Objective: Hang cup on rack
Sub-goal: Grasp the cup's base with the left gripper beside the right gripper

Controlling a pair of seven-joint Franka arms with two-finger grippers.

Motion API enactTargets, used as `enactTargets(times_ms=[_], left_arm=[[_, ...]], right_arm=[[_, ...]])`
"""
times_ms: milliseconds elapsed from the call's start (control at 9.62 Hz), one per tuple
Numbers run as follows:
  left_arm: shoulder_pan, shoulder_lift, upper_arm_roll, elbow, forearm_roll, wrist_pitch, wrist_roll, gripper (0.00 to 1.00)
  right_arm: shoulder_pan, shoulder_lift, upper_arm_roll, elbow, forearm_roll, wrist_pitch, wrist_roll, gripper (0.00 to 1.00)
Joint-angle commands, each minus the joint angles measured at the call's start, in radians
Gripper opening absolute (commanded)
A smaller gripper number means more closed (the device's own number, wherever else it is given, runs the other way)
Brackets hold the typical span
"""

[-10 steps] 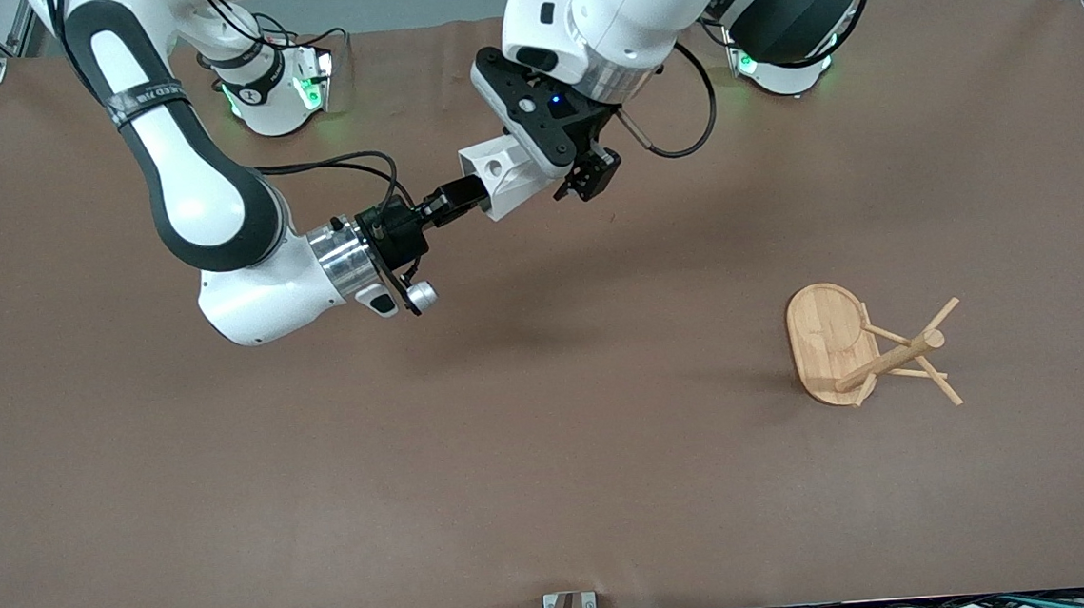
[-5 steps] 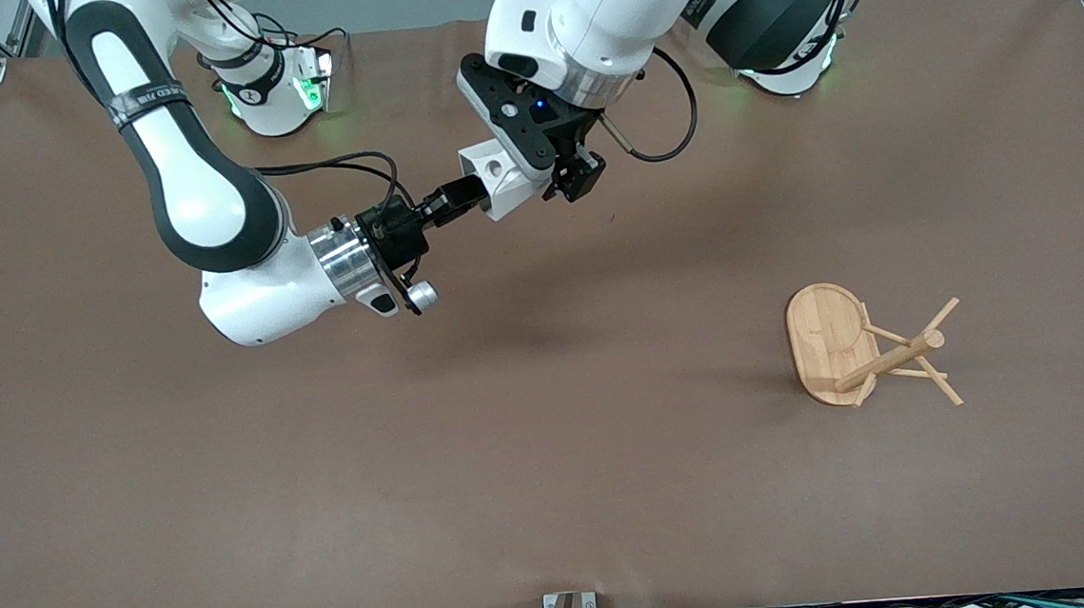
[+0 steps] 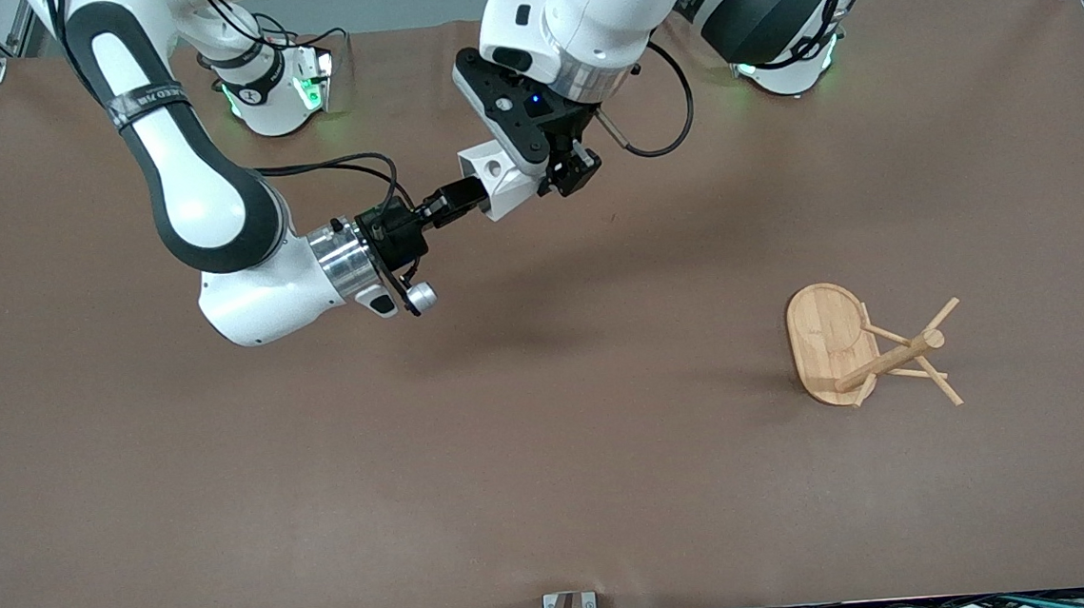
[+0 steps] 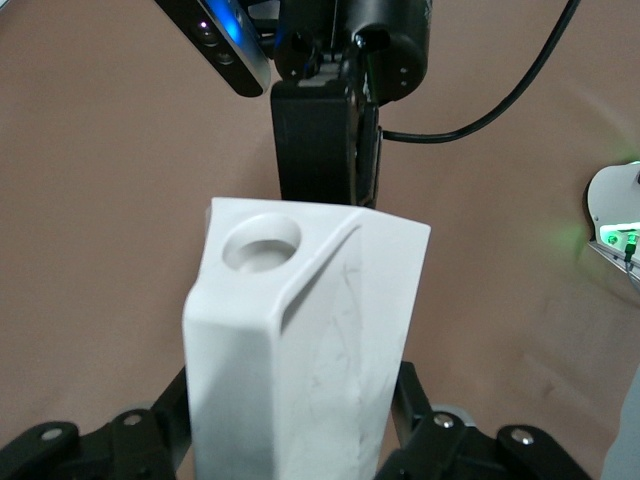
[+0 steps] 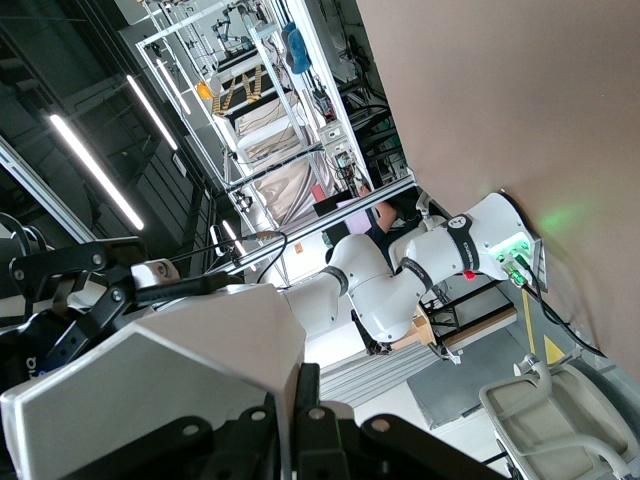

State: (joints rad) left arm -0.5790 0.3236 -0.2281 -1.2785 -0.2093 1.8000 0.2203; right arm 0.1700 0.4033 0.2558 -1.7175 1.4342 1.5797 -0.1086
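Note:
The white faceted cup is held in the air over the table's middle, toward the robots' bases. My right gripper is shut on the cup's rim wall, one finger inside and one outside, as the right wrist view shows. My left gripper is closed on the cup body with its fingers on either side; the handle's round hole faces its camera. The bamboo rack stands on the table toward the left arm's end, far from both grippers.
The brown table carries nothing but the rack. The arms' bases stand along the edge farthest from the front camera. A small bracket sits at the nearest edge.
My left gripper has moved toward the right arm's end and closed in around the cup. The right arm and the cup have stayed still.

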Motion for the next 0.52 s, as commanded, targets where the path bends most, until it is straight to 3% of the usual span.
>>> enactTargets(times_ms=[0,208,416], left_arm=[[-0.002,0.023,0.006,-0.002,0.033,-0.013,0.005,0.01],[0.001,0.025,0.006,-0.002,0.033,-0.013,0.004,0.01],[0.005,0.026,0.007,-0.004,0.033,-0.013,0.004,0.01]], right_arm=[[-0.020,-0.018,0.008,-0.010,0.026,-0.041,0.035,1.00],[-0.055,-0.018,0.002,-0.008,-0.003,-0.046,0.035,1.00],[-0.120,-0.018,-0.010,0.007,-0.156,-0.044,0.040,1.00]])
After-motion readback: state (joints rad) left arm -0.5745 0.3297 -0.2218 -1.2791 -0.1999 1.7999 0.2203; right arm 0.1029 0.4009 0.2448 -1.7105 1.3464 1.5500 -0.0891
